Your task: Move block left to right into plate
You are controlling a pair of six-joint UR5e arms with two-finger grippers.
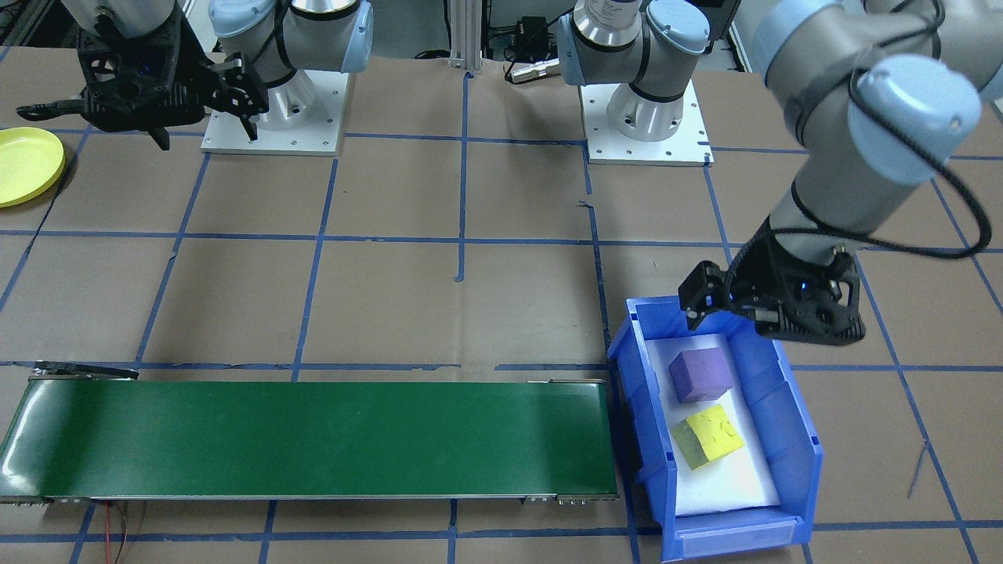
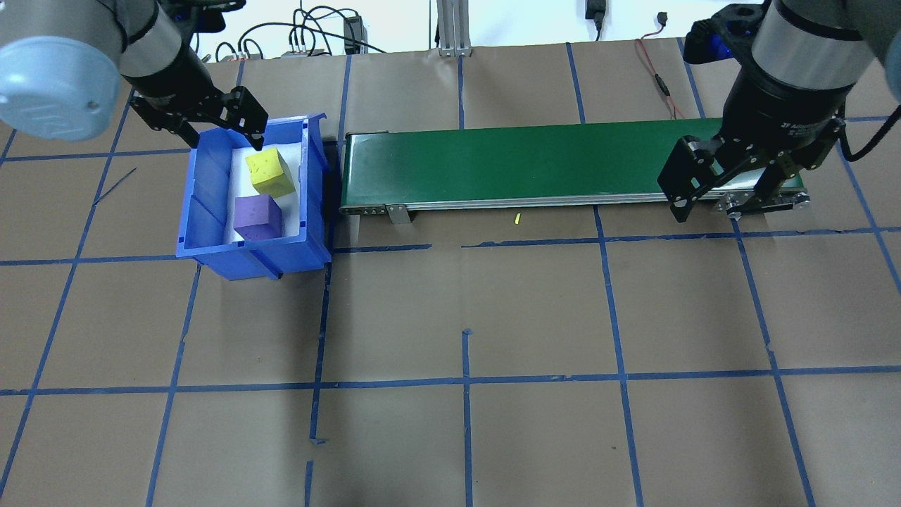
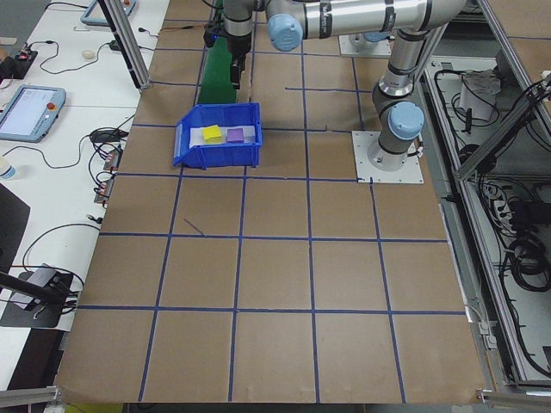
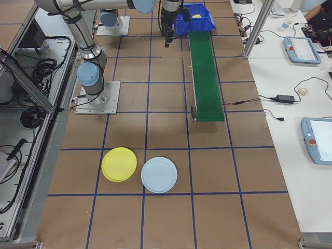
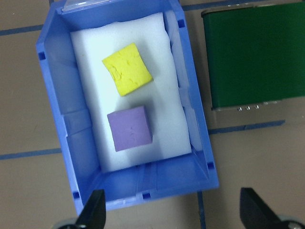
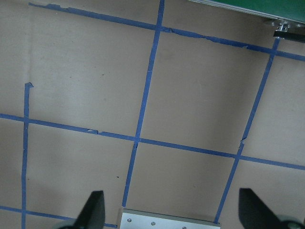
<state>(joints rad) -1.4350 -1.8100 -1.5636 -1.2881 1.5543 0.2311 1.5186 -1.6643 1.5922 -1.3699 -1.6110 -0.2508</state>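
A yellow block (image 5: 127, 69) and a purple block (image 5: 129, 128) lie side by side on white foam inside the blue bin (image 5: 57, 95), apart from each other. My left gripper (image 2: 218, 132) hangs open above the bin's far end, holding nothing; in the left wrist view its fingertips (image 5: 93, 212) straddle the bin's near wall. The yellow plate (image 1: 27, 164) lies on the table at the robot's right end, bare. My right gripper (image 2: 721, 204) is open and holds nothing, hovering high between its arm's base and the green conveyor belt (image 2: 528, 162).
A light blue plate (image 4: 159, 175) lies beside the yellow plate (image 4: 119, 164). The conveyor belt (image 1: 313, 439) runs from the bin (image 1: 791, 423) toward the robot's right. Both arm bases (image 1: 646, 117) stand on white plates at the table's edge. Brown table with blue tape grid.
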